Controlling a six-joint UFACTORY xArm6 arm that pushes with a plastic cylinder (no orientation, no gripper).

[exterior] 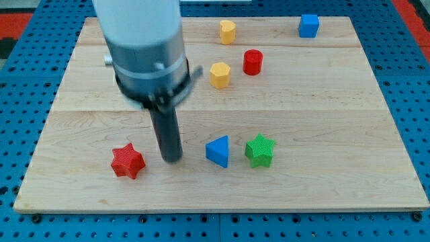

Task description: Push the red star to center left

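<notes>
The arm has no jaws, only a rod; my tip (172, 158) rests on the wooden board (322, 134). It stands just right of the red star (127, 161); the blue triangle (218, 150) lies further right.

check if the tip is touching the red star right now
No, my tip stands just to the view's right of the red star, with a strip of bare board showing between them.
</notes>
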